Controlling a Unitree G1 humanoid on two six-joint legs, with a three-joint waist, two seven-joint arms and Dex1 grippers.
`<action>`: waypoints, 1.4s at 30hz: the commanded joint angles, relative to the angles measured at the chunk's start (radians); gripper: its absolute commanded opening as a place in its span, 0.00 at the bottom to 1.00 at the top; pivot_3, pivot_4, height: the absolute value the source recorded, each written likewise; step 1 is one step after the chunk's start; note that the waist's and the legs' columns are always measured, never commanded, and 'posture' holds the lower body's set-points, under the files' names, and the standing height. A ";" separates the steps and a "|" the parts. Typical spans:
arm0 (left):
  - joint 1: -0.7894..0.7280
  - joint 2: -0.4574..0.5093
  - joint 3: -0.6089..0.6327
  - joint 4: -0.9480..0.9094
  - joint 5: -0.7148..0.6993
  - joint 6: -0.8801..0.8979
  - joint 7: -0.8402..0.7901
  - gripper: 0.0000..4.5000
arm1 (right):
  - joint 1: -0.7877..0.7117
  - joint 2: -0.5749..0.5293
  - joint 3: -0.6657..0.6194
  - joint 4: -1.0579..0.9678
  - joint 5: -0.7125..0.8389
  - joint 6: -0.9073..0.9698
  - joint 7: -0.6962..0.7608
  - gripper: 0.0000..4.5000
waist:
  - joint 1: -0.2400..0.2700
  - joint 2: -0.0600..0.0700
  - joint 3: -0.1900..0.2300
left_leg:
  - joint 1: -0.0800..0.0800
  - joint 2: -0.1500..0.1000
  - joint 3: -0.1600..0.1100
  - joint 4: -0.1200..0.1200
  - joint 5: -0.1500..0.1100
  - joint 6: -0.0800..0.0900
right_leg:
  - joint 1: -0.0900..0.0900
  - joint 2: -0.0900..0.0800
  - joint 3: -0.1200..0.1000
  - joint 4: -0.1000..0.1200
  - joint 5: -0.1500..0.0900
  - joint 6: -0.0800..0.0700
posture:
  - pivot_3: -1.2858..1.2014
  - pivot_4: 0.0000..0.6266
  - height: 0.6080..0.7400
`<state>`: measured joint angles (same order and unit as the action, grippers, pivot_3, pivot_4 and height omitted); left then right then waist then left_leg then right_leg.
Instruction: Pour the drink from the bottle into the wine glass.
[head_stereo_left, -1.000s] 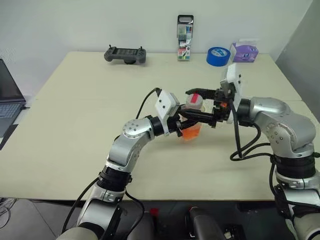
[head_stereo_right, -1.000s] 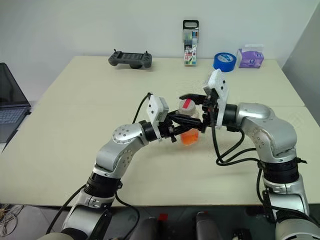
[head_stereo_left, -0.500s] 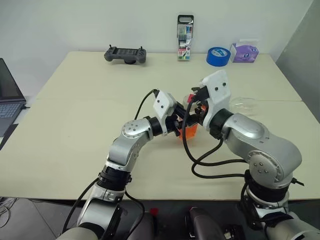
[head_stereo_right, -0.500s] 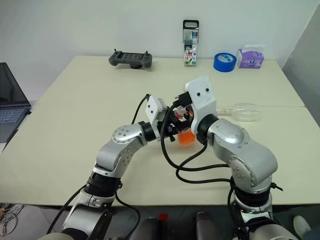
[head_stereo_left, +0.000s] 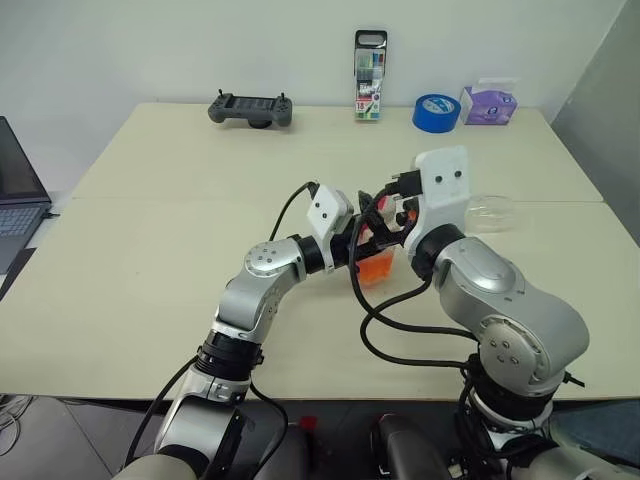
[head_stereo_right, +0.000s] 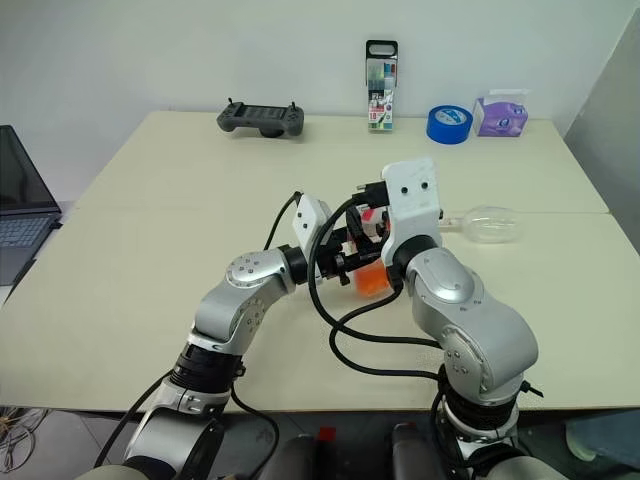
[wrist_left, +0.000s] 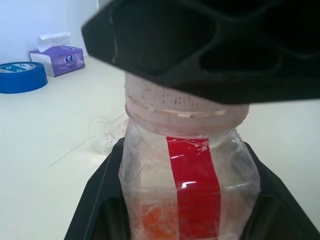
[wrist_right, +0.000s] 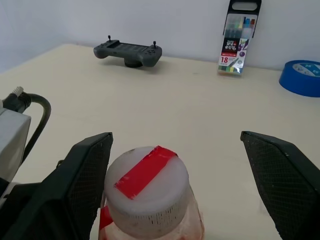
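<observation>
bottle (wrist_right: 150, 200) upright, clamped in left gripper (head_stereo_left: 362, 243) | right gripper (wrist_right: 175, 190) wide open, empty, fingers straddling cap (wrist_right: 147, 187), level with it | glass (head_stereo_right: 488, 223) lying rightward

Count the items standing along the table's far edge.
4: grey game controller leftmost, then tall marker pack, blue tape roll, purple tissue box rightmost.

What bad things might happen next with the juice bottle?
1. The cap is on the bottle, and the open right gripper straddles it; a clumsy twist might slosh the drink out.
2. The wine glass lies on its side on the table, so pouring now would likely spill.
</observation>
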<state>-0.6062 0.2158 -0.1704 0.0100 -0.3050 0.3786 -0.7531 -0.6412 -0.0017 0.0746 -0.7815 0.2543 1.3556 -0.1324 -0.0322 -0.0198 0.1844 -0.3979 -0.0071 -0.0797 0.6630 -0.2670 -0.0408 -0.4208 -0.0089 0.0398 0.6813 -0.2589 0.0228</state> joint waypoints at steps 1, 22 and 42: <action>-0.022 -0.003 0.010 -0.022 0.000 -0.032 -0.002 0.42 | -0.006 0.006 0.003 -0.032 -0.008 0.014 0.009 0.97 | 0.000 0.000 0.000 | 0.000 0.000 0.000 0.000 0.000 0.000 | 0.000 0.000 0.000 0.000 0.000 0.000 | 0.52 0.24 1.00; -0.033 -0.017 0.011 -0.007 0.006 -0.043 0.006 0.42 | -0.068 -0.556 -0.006 0.310 0.304 -0.456 1.056 0.41 | 0.000 0.000 0.001 | 0.001 -0.003 0.005 0.001 -0.001 0.003 | 0.005 0.001 -0.001 -0.005 0.000 0.001 | 0.52 0.24 1.00; -0.024 -0.008 0.017 -0.029 0.009 -0.030 0.017 0.41 | -0.189 -0.517 -0.008 0.415 0.246 -0.531 0.948 1.00 | 0.003 0.000 0.001 | 0.006 -0.001 0.002 0.001 -0.002 0.004 | 0.008 0.002 0.001 -0.003 0.000 0.001 | 0.52 0.24 1.00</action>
<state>-0.6101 0.2117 -0.1591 -0.0027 -0.2929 0.3482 -0.7475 -0.7823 -0.5293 0.0845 -0.2939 0.4892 0.8160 0.8519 -0.0293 -0.0200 0.1850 -0.3917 -0.0077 -0.0783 0.6639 -0.2687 -0.0371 -0.4132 -0.0072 0.0404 0.6788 -0.2588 0.0237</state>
